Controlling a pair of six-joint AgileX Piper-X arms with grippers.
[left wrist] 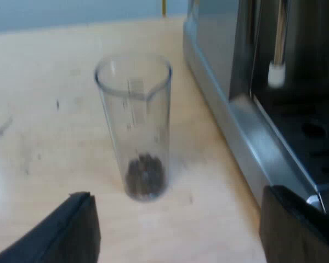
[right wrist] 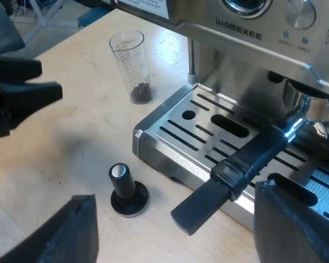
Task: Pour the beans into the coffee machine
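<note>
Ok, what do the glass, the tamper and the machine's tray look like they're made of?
Glass: clear, plastic or glass, can't tell which; the beans show through its wall. Tamper: matte black, maybe plastic or coated metal, with a shiny cap on its knob. Tray: brushed metal, likely stainless steel, judging by its grey sheen and bright glints.

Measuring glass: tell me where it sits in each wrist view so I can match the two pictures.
Left wrist view: the measuring glass stands upright on the table, ahead of the open left hand, beside the espresso machine.
Right wrist view: the measuring glass stands upright off the drip tray's corner, beyond the tamper.
Shared landmark: the dark beans in its bottom, by the machine's metal base.
</note>
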